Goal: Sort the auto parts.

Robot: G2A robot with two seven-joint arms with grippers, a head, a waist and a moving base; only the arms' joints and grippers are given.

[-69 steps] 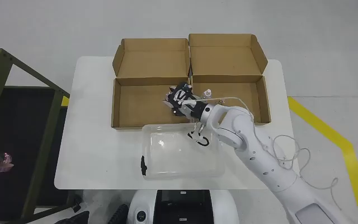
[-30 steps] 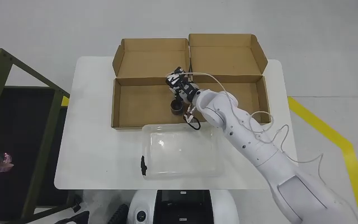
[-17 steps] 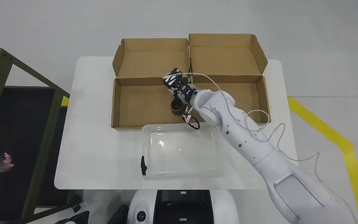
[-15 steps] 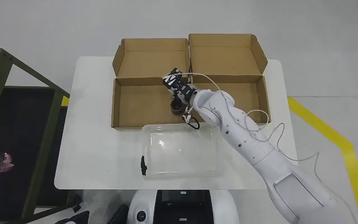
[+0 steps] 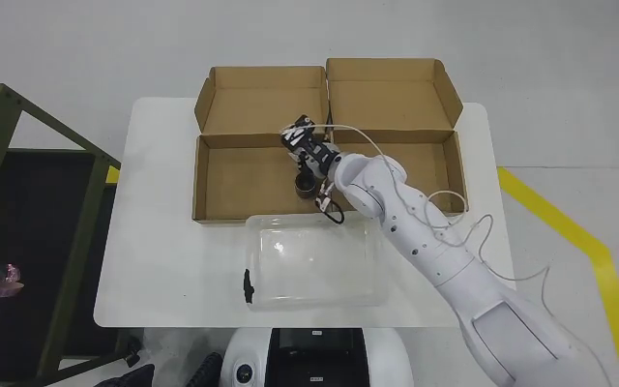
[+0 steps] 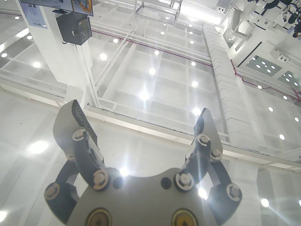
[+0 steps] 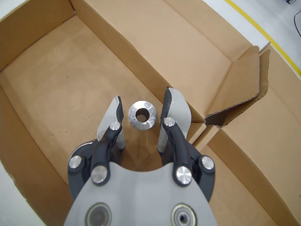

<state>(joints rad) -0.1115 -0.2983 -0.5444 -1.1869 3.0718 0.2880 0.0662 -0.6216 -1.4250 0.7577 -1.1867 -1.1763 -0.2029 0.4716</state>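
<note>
top view: white worktop (image 5: 155, 213) carried two open cardboard boxes side by side in the upper middle of the frame, flaps folded back; left box (image 5: 242, 184) and right box (image 5: 411, 169) touched along their shared wall; a clear plastic bin (image 5: 253, 263) sat just below them, centre of frame, close to the boxes' lower edge.

task part: one metal ring (image 5: 307, 187), short, cylindrical, with a round bore; it lay on the floor of the left box, in that box's upper right corner, close to the wall shared with the right box; right wrist view showed its bright flat face (image 7: 150, 116) turned upward, bore open.

right arm: entered from the lower right of the top view and crossed over the bin's upper right corner to the left box; right gripper (image 7: 142, 94) hung over the ring, released, its two fingers spread wider than the ring; in the right wrist view the ring sat between the fingers (image 7: 118, 109) with a gap on either side, no contact seen; how high the gripper stood above the ring could not be judged.

left arm: left gripper (image 6: 138, 108) pointed up at a lit ceiling, released, fingers wide apart, nothing between them.
</note>
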